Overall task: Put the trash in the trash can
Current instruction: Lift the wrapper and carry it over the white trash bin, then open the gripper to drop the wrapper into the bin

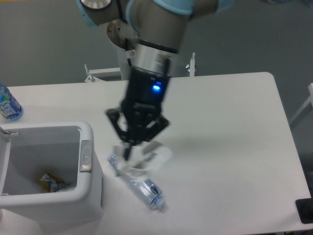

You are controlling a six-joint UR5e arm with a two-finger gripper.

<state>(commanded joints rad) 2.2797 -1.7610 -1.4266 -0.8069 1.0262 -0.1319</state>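
Pinching the crumpled wrapper (146, 159), the gripper (131, 149) grips light, soft, crushable trash; the slippery crushed bottle (142, 186) lies below.

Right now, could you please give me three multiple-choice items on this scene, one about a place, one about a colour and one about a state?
1. Where does the clear crushed bottle lie?
A. On the table, beside the trash can
B. Inside the trash can
C. At the table's far right edge

2. What colour is the small light on the gripper body?
A. Red
B. Blue
C. Green

3. What is the state of the white wrapper?
A. Lying in the trash can
B. Lying alone at the table's far right edge
C. Held in the jaws, above the table

Answers:
1 A: the bottle lies on the table just right of the trash can.
2 B: a blue light glows on the gripper body.
3 C: the jaws are closed on the wrapper, which hangs over the bottle, not yet over the trash can.
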